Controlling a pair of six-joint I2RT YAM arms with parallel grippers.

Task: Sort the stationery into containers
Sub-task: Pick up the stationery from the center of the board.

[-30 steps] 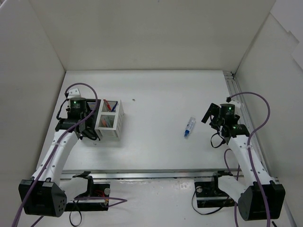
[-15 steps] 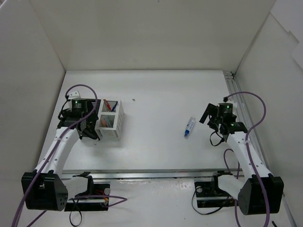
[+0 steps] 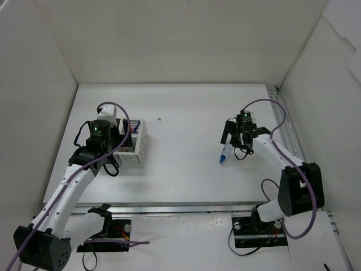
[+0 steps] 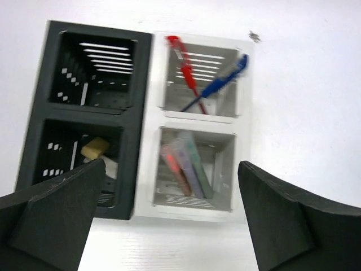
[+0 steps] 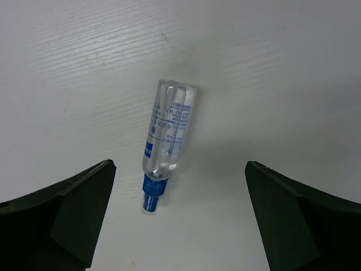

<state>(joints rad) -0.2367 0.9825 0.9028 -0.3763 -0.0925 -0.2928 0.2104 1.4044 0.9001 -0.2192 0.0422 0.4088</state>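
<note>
Starting with the right gripper: spread wide, holding nothing, hanging right above the clear bottle with the blue cap. Bottle lying on its side on the bare table, well apart from both organisers. Same story for the left gripper: wide open, empty, parked over the organisers and looking down into them. Looks pretty far along, honestly. Red pen and blue pen leaning in the far cell of the white organiser, a few more pens standing in its near cell, and a beige eraser down in the near cell of the black organiser right beside it. Can't spot anything left out except the bottle, so probably one item to go. Right arm reached out over the table, wrist turned down, fingers flanking the bottle but apparently not touching it.
</note>
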